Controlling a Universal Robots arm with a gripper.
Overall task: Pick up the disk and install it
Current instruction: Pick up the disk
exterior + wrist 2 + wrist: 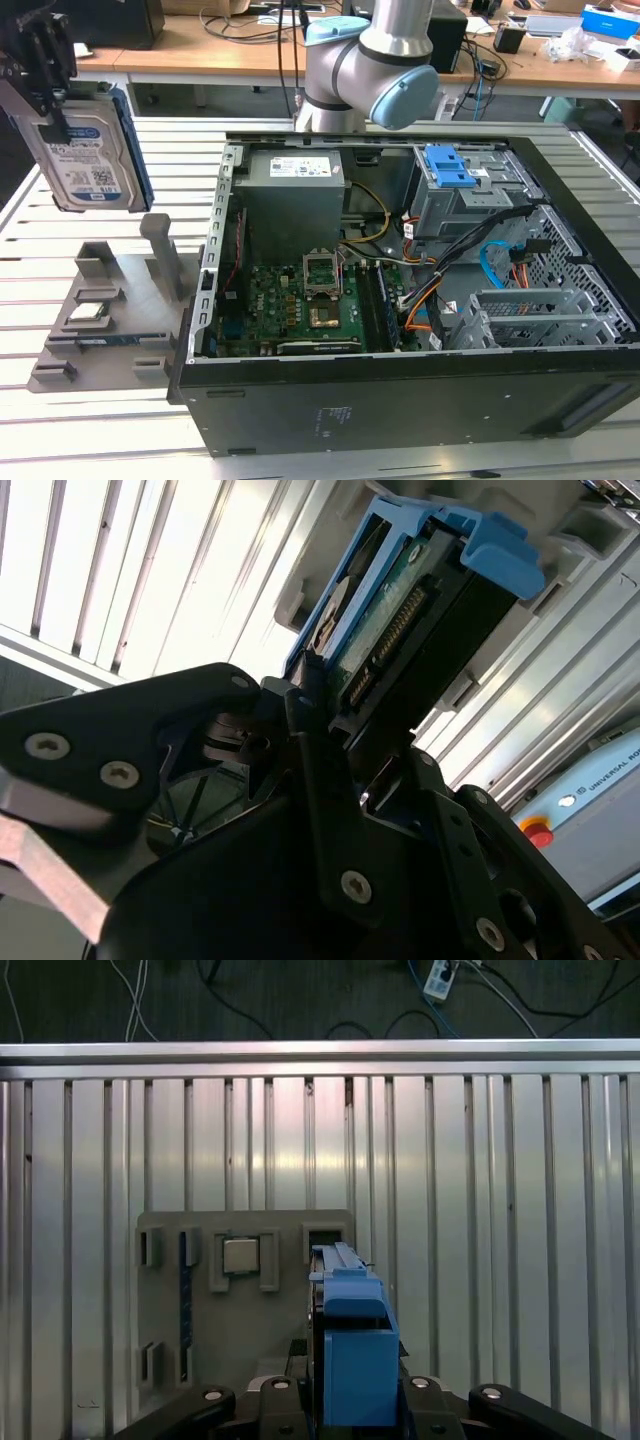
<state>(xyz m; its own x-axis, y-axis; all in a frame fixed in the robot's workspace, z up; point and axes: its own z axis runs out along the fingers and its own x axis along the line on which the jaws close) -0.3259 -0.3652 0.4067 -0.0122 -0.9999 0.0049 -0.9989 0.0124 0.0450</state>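
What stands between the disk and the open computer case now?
Nothing visible. The end effector holds the disk in the air above the grey holder, at the exterior view's left of the case. The case is open on top; only its own side wall faces the disk.

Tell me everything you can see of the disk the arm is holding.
The disk is a flat silver-grey rectangle with a blue-and-white label and a blue plastic carrier frame. It hangs on edge, slightly tilted, clamped at its top by the gripper, above the grey holder block, to the exterior view's left of the open computer case. Its connector end shows in the second wrist view.
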